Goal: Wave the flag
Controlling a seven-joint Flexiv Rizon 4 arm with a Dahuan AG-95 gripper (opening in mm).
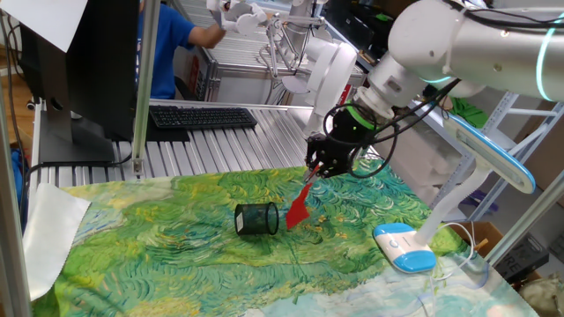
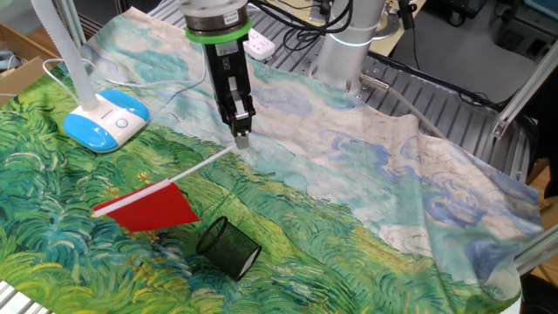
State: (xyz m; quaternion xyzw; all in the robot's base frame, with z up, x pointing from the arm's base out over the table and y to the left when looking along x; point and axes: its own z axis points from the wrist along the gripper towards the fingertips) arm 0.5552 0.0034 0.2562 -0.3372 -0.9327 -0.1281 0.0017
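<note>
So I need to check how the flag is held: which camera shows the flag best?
The other fixed view: the flag shows whole, red cloth spread out and the pale stick running up to the gripper, shut on its end. In one fixed view the flag looks narrow, hanging below the gripper, with the stick barely visible.

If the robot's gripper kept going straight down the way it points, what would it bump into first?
Probably the painted green-and-blue tablecloth right below. The gripper points downward, already pinching the thin pale stick of the small red cloth flag.

Bright red flag [image 2: 153,208] on pale stick, dark mesh cup [image 2: 228,247], green-blue swirl-painted table [image 2: 366,209] cloth, white-and-blue lamp base [image 2: 106,120]
</note>
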